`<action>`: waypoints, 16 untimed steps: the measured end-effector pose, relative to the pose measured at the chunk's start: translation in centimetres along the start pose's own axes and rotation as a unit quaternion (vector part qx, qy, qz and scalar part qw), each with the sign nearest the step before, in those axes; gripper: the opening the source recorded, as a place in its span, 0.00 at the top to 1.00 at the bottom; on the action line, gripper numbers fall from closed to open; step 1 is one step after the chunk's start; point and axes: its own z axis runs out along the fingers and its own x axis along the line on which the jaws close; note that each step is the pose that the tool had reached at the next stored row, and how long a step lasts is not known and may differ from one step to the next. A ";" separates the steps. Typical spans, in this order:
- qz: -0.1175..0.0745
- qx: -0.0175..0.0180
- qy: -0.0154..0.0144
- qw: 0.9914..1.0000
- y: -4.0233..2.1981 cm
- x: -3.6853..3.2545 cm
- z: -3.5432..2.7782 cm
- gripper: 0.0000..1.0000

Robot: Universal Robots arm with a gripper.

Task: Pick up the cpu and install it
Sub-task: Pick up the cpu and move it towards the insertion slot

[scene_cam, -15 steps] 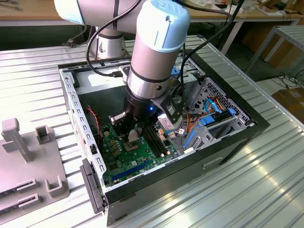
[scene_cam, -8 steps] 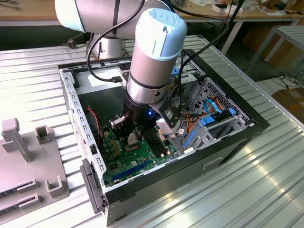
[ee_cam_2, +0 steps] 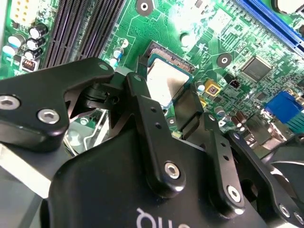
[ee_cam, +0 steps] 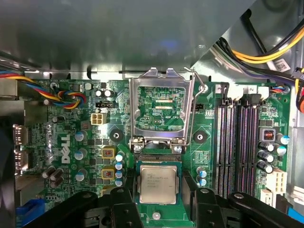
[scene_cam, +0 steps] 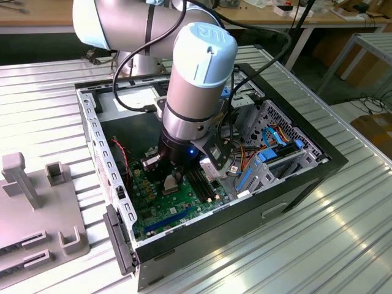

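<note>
The cpu (ee_cam: 157, 183) is a thin square chip with a silvery top and a greenish rim. It sits between my gripper's (ee_cam: 159, 192) black fingers (ee_cam: 124, 202), which press on two opposite sides of it. It hangs low over the socket (ee_cam: 156, 159), where a strip of contacts shows past one edge. In the second wrist view the cpu (ee_cam_2: 166, 83) is flanked by the same fingers (ee_cam_2: 140, 102). The socket's dull metal frame (ee_cam: 159, 109) stands flipped open beside it. In the exterior view my gripper (scene_cam: 171, 184) is down inside the computer case, over the green motherboard (scene_cam: 165, 211).
The black case (scene_cam: 257, 205) has tall walls around the board. Dark memory slots (ee_cam: 237, 142) run beside the socket, and coloured cable bundles (ee_cam: 61, 95) lie near the board's edge. Drive bays with blue parts (scene_cam: 275, 153) fill the case's side. A grey fixture (scene_cam: 37, 202) stands at the exterior view's left.
</note>
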 end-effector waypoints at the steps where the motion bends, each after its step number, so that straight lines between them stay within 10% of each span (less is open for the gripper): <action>1: 0.000 0.000 0.000 1.000 -0.01 0.00 0.13 0.53; 16: 0.000 0.000 0.000 1.000 -0.10 -0.02 0.66 0.53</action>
